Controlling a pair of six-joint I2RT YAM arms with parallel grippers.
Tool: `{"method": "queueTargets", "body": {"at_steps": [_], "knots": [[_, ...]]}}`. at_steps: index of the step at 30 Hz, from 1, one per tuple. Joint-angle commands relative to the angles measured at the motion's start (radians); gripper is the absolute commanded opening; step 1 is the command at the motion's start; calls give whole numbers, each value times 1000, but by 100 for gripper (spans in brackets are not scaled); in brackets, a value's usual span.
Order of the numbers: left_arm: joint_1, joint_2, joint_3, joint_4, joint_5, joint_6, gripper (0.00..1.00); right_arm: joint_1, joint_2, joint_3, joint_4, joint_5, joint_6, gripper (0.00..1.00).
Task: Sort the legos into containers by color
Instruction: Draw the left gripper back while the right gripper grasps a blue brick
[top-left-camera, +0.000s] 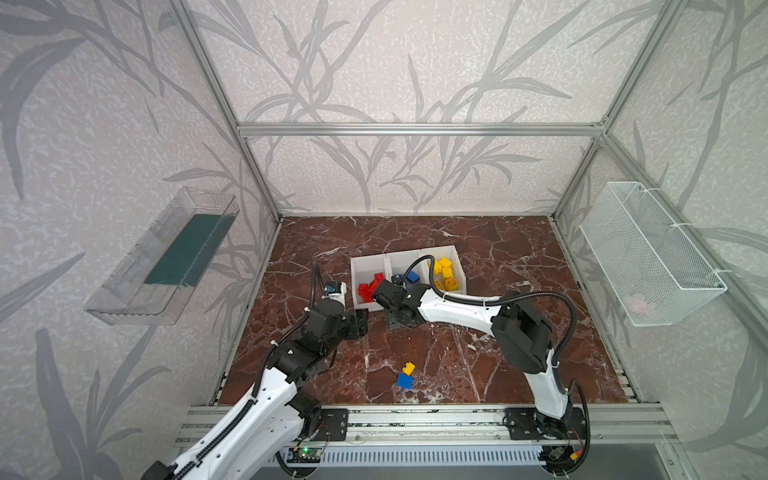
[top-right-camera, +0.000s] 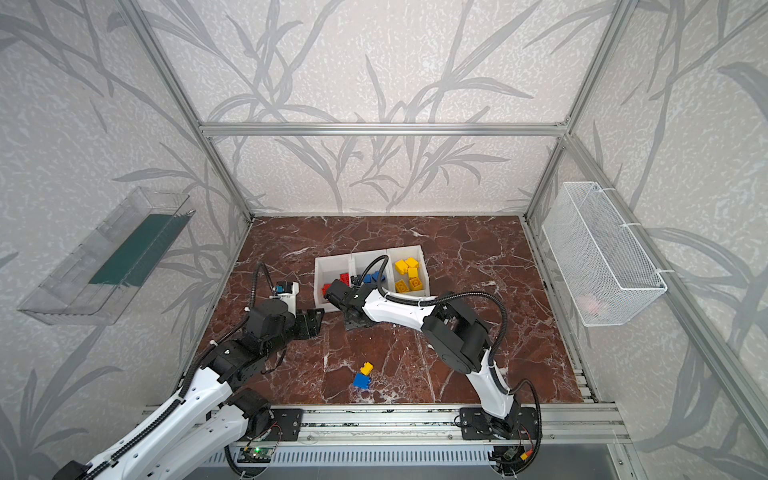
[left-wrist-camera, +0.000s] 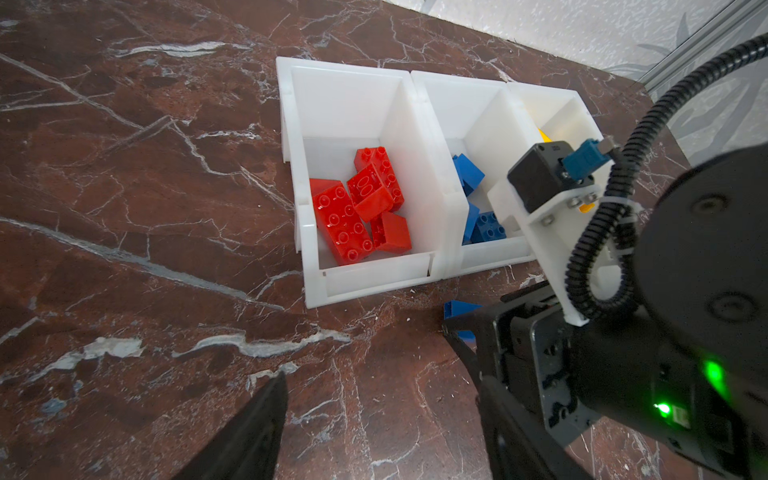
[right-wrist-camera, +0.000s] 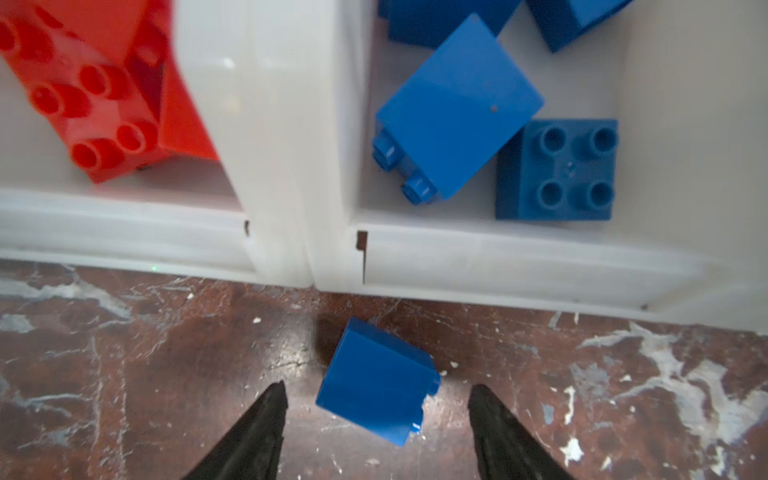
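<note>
Glossy blue square brick (right-wrist-camera: 365, 365) lies between wide tapered tips of right pincer (right-wrist-camera: 378, 385), seemingly untouched; left pincer (left-wrist-camera: 384, 374) gapes empty.

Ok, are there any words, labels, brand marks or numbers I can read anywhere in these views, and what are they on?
No text is readable in any view.
Studs of the red plastic bricks: any embossing is too blurred to read.
Studs of the blue square brick: too blurred to read.
Small circuit board with a green light: print is too small to read.
</note>
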Motion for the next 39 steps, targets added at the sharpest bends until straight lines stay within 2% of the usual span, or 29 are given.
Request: {"method": "queueTargets", "body": {"at_steps": [1,9,18,32,39], "knots": [[4,11,-3,1,4,1,75,1,22,20,-22,28,40,70],[3,38,5,6,25,5,75,1,21,-8,-42,50,66,70],[3,51,8,10,36,-2,75,-4,3,-78,7,22,74,65],[3,43,7,-3,29,-6,75,-8,3,-117,64,-5,63,42],[5,32,-1,-11,25,-13,75,1,-62,-183,59,2,50,39]]}}
